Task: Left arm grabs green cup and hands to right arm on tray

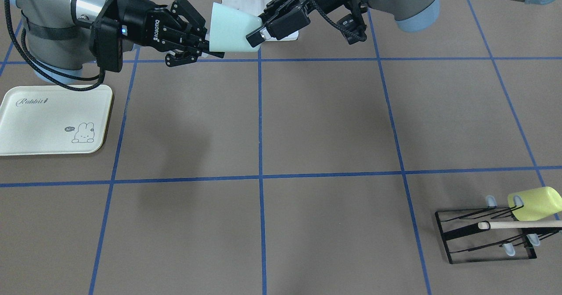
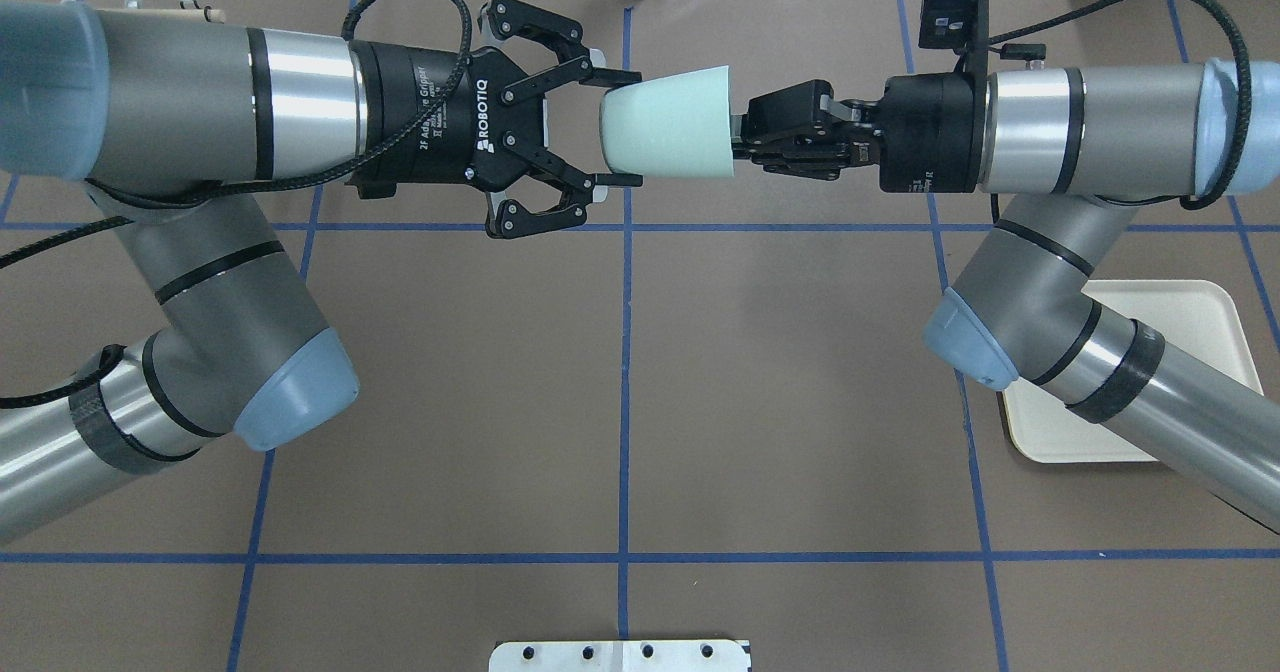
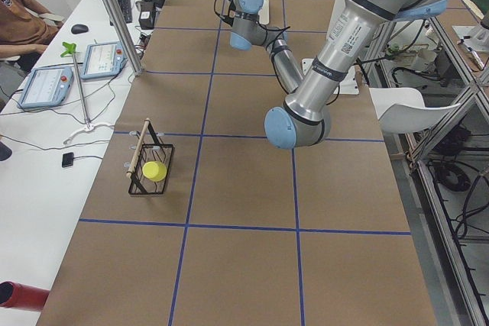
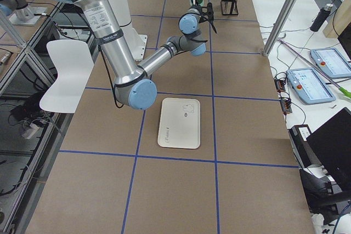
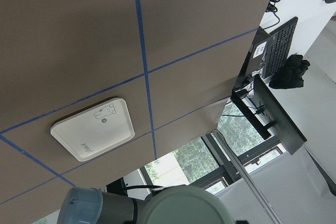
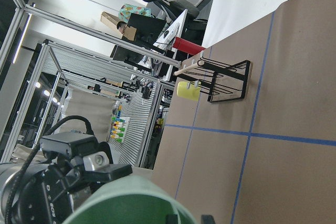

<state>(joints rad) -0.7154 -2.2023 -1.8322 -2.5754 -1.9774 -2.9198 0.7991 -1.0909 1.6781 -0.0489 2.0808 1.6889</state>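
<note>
One green cup [image 2: 668,122] found in mid-air above the brown table [image 1: 329,119], lying on its side, narrow base toward the left arm [image 2: 200,102], open rim toward the right arm [image 2: 1100,132]. Logged left gripper [image 2: 620,129] as clamped on the base end: fingers spread about as wide as the cup, one fingertip [image 2: 622,77] against the far side of the wall, the other against the near side, base pointing into the palm but short of it. Logged right gripper [image 2: 745,139] as nearly shut, turned with fingers one above the other; seen edge-on from overhead, gap plain only in the front-facing view. Placed its tips right at the rim, lower tip [image 1: 217,54] just under the rim's edge; could not judge contact with the cup. Saw only a slice of the pale base at the bottom of the left wrist view and a slice of the darker rim at the bottom of the right wrist view; too cropped there to judge any grip. Found tray [image 1: 44,128] flat on the table on the robot's right side, well apart from the cup, partly hidden under the right arm from overhead. Noted, off task, a black wire rack [image 1: 459,231] toward the robot's left on the side of the table away from the robot, with a yellow-green cup [image 1: 535,203] hung on it and a wooden rod [image 1: 518,225] lying across it.
</note>
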